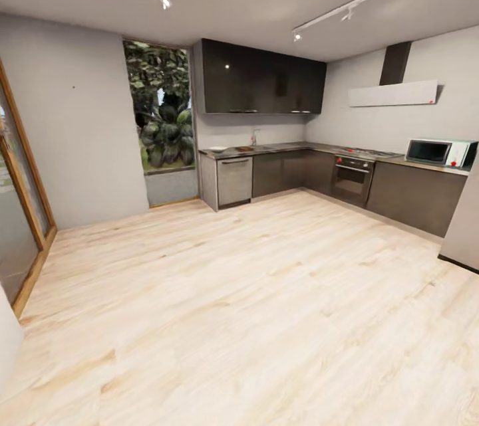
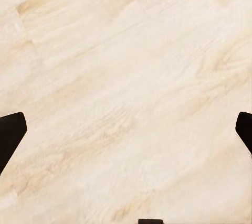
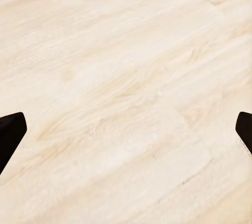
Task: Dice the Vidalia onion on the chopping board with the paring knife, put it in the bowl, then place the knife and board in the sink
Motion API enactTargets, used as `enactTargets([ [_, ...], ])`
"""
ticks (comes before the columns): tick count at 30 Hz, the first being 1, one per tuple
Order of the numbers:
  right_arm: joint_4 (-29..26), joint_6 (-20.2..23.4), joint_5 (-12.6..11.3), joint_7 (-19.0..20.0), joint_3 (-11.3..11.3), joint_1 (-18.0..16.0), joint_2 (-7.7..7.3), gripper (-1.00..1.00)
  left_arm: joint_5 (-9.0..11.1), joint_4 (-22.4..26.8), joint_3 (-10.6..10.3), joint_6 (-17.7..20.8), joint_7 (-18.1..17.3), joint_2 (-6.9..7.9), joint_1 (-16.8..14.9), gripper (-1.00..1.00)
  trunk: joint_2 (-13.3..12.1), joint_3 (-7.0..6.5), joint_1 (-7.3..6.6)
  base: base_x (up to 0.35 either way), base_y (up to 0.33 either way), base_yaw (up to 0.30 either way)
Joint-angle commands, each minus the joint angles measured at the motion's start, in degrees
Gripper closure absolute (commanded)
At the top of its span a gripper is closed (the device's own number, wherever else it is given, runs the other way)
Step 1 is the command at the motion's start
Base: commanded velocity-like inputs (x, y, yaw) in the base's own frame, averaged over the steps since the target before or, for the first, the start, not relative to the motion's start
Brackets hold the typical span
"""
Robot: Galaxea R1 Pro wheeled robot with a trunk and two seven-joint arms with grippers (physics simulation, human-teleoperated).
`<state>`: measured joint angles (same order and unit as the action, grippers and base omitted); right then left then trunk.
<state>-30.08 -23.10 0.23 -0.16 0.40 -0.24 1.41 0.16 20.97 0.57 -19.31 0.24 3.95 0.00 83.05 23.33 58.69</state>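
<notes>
Wide kitchen seen from across a pale wood floor [image 1: 253, 306], far from the work area. At centre frame, slightly above the middle, an L-shaped grey countertop [image 1: 293, 146] over dark cabinets. On its left stretch, a chrome tap marking the sink [image 1: 256, 145], a small brown chopping board [image 1: 244, 148] just left of it, and a white bowl [image 1: 217, 149] further left again, near the counter's end. Onion and knife too small to make out at this range. Right of centre, an oven [image 1: 352, 180]; at right edge, a microwave [image 1: 439, 152]. Window with greenery at upper left of centre. Left gripper [image 2: 126, 129] wide open over bare floor, dark fingertips [image 2: 10, 129] at the frame's sides, nothing held. Right gripper [image 3: 126, 129] likewise spread wide and empty above floorboards. Likely handling: onion light, round, smooth-skinned, prone to roll, best pinched across its middle; board stiff and flat, best taken by an edge; knife slim, to be gripped by its handle. No legible brands, labels or writing anywhere.
</notes>
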Motion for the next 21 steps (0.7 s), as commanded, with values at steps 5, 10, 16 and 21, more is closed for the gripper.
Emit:
enactTargets([
  [5,0.0,-0.1,0.0,0.0,0.0,0.0,0.0,-1.0,0.0,0.0,0.0,-0.1,0.0,0.0,0.0,-1.0,0.0,0.05,0.03,0.32,-0.04,0.0],
  [10,0.0,-0.2,0.0,0.0,0.0,0.0,0.0,-1.0,0.0,0.0,0.0,-0.1,0.0,0.0,0.0,-1.0,0.0,0.05,0.03,0.32,-0.004,0.0],
  [16,0.0,-0.1,0.0,0.0,0.0,0.0,0.01,-1.0,0.0,0.0,0.0,-0.1,0.0,0.0,0.0,-1.0,0.0,0.05,0.03,0.32,-0.001,0.0],
  [21,0.0,-0.1,0.0,0.0,0.0,0.0,0.0,-1.0,0.0,0.0,0.0,-0.1,0.0,0.0,0.0,-1.0,0.0,0.05,0.03,0.321,0.0,0.0],
])
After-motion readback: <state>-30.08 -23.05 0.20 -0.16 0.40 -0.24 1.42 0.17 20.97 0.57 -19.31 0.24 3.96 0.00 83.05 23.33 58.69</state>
